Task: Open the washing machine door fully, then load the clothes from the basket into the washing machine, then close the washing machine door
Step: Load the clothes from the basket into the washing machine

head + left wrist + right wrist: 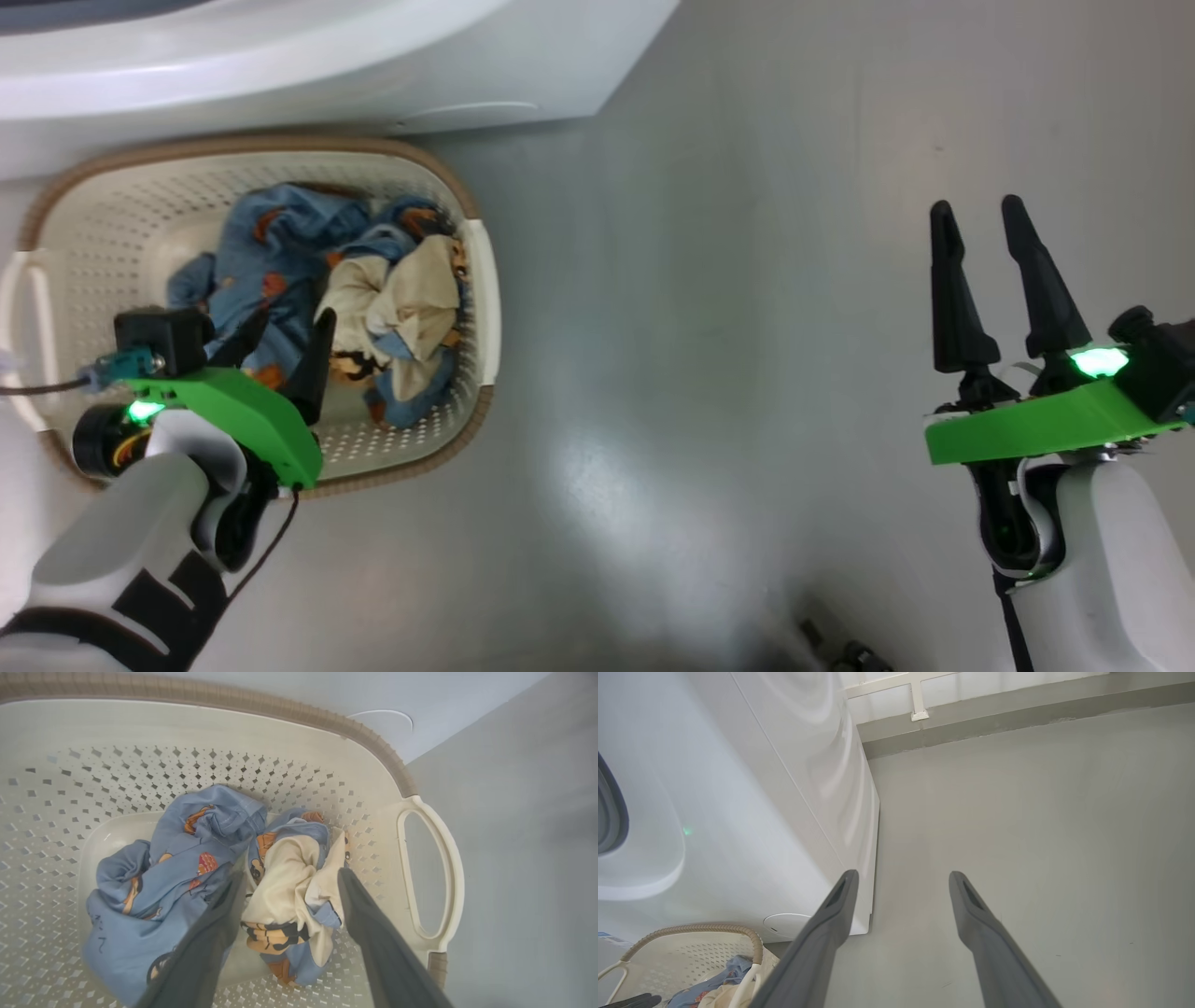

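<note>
Basket sat on the floor against the washing machine, likely for a short transfer. Both clothes lay inside. Left gripper, spread wide, straddled the cream garment, apparently set to pinch. Right gripper was spread, empty and parked well apart.

floor: grey, glossy | on it: basket | just beside: washing machine

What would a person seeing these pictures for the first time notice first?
A cream basket of crumpled blue and cream clothes sits before the white washing machine. The left gripper, on a bright green mount, is open over the clothes. The right gripper is open over grey floor.
</note>
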Controlling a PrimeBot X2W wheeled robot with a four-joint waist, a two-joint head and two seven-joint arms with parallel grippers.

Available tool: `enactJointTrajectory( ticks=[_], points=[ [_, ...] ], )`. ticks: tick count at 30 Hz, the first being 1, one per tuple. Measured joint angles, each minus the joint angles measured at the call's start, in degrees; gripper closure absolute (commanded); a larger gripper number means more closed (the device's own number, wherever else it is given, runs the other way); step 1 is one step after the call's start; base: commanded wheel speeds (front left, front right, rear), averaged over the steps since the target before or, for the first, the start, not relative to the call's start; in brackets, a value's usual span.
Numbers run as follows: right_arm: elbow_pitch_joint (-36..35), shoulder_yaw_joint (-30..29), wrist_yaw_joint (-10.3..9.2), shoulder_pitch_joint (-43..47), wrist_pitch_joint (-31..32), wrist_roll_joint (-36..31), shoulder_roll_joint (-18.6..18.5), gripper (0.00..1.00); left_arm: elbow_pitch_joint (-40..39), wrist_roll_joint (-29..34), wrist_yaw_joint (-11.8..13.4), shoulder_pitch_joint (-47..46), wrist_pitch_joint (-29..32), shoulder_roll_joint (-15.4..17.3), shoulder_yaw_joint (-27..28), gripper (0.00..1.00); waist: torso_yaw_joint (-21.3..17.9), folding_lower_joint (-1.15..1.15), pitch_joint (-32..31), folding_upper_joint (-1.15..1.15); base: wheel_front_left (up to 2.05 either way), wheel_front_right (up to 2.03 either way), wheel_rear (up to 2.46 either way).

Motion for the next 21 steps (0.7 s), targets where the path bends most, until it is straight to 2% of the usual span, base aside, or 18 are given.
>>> enactJointTrajectory(
  ticks=[13,18,21],
  points=[
    [-1.3,2.9,0.0,-1.0,0.0,-0.5,1.0,0.0,2.6,-6.8,0.0,-6.9,0.0,1.7,-11.5,0.0,-3.6,0.0,5.0,0.0,0.0,0.0,0.0],
    [-1.6,4.0,0.0,-1.1,-0.1,-0.5,1.0,0.0,4.6,-8.7,0.0,-8.4,0.0,2.7,-14.0,0.0,-4.5,0.0,5.9,0.0,0.0,0.0,0.0],
    [-1.9,5.0,0.0,-1.8,-0.1,-0.5,1.2,0.0,4.6,-11.8,0.0,-9.1,0.0,3.5,-16.3,0.0,-5.3,0.0,6.5,0.0,0.0,0.0,0.0]
  ],
)
